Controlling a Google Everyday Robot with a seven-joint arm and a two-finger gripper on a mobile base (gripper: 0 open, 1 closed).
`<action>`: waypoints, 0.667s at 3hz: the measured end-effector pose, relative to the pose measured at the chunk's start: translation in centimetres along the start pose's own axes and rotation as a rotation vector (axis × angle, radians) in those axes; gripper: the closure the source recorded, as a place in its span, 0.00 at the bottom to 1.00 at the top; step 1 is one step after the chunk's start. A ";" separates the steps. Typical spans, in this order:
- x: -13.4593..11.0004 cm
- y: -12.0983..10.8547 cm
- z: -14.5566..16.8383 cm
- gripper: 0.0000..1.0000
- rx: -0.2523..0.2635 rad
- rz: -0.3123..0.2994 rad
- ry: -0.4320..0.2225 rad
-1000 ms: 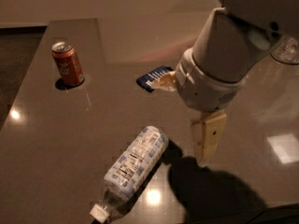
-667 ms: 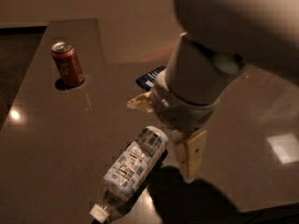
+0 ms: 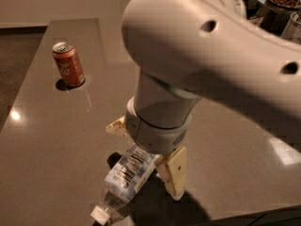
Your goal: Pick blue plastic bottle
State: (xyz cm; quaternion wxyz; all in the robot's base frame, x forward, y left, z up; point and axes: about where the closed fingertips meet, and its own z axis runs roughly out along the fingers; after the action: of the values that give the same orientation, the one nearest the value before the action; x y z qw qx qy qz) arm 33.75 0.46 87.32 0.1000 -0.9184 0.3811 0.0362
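Note:
The blue plastic bottle (image 3: 126, 177) lies on its side on the brown table (image 3: 51, 140) near the front edge. It is clear and ribbed, with a pale printed label, and its white cap (image 3: 98, 214) points to the lower left. My gripper (image 3: 143, 161) hangs from the big white arm directly over the bottle's far end. It is open: one tan finger (image 3: 116, 126) is on the bottle's left side and the other finger (image 3: 174, 174) on its right side. The bottle's far end is hidden under the wrist.
A red soda can (image 3: 68, 64) stands upright at the back left of the table. Glass jars (image 3: 284, 4) stand at the top right. The table's front edge (image 3: 254, 213) runs close below the bottle. The arm hides the middle of the table.
The arm has swung left and closer over the bottle, so its fingers now straddle the bottle's far end. The dark blue packet behind it is now hidden. The bottle and can have not moved.

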 end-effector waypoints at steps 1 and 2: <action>-0.7 0.1 1.8 0.00 -0.057 -0.040 0.012; -0.8 0.4 2.9 0.15 -0.115 -0.051 0.020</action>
State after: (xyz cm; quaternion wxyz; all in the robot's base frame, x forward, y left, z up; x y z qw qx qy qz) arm 32.98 1.33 84.52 0.0442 -0.9324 0.3557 0.0461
